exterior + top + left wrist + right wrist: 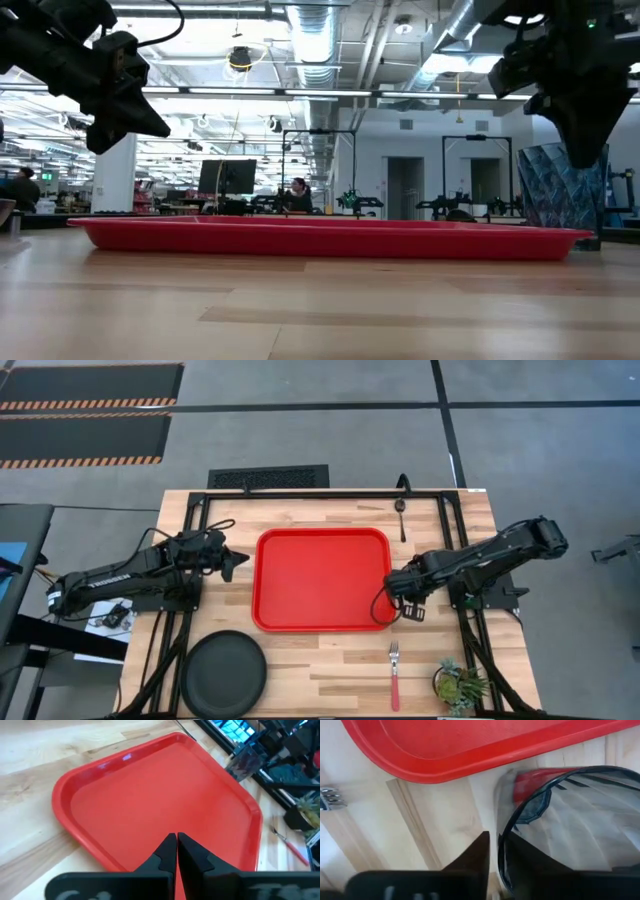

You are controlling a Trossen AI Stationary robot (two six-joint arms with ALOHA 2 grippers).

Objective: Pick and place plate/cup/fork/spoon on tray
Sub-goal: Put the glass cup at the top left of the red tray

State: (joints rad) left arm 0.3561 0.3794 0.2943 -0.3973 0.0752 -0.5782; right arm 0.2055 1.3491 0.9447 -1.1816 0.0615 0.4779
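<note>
The red tray (320, 578) lies in the middle of the table. My right gripper (398, 603) is at the tray's near right corner, shut on the smoky see-through cup (383, 606), which also shows in the low view (555, 195). My left gripper (238, 560) is shut and empty, hovering by the tray's left rim (65, 805). The black plate (224, 673) lies flat at the near left. The red-handled fork (394, 673) lies at the near right. The spoon (401, 515) lies at the far edge. My right gripper holds the cup by its rim (500, 832), one finger inside the cup and one finger (479, 852) outside it. The fingers come from above, pointing down. The cup stays upright beside the tray's rim; I cannot tell whether its base is on the table.
A small potted plant (460, 685) stands at the near right corner, next to the fork. Black frame bars (190, 520) run along the table's left, right and far sides. Bare wood lies between the tray and the table's near edge.
</note>
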